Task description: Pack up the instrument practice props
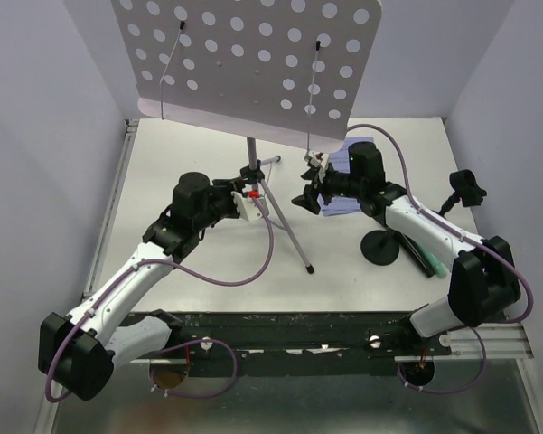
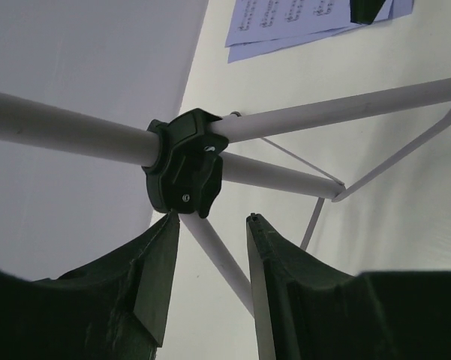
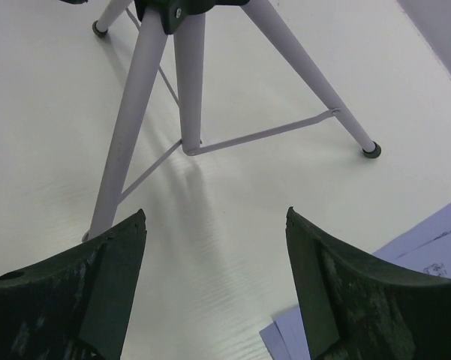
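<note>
There is one silver tripod pole (image 1: 250, 155). It stands upright at the far middle of the table (image 1: 163, 181) and carries one lilac perforated plate (image 1: 244, 63) at its top. Under one black hub (image 2: 184, 169), three legs (image 3: 129, 135) spread down to the table, joined by thin braces.

The left gripper (image 2: 211, 229) is just under this hub. Its two fingers (image 2: 154, 285) stand apart, and one leg passes through the gap between them. Whether a finger touches the leg, I cannot tell.

The right gripper (image 3: 214, 217) is at the other side of the stand, near the legs but apart from them. Its jaws are wide apart, with nothing held between them.

The pale blue sheet-music pages (image 2: 285, 22) lie flat on the table, at least two of them, one on the other. They are beside the stand and partly under the right arm.

There is one black clip holder (image 1: 379, 246). Its round base stands beside the right forearm, and its clip head (image 1: 465, 188) is near the right wall. One teal microphone (image 1: 426, 257) lies next to the right arm, mostly hidden.
</note>
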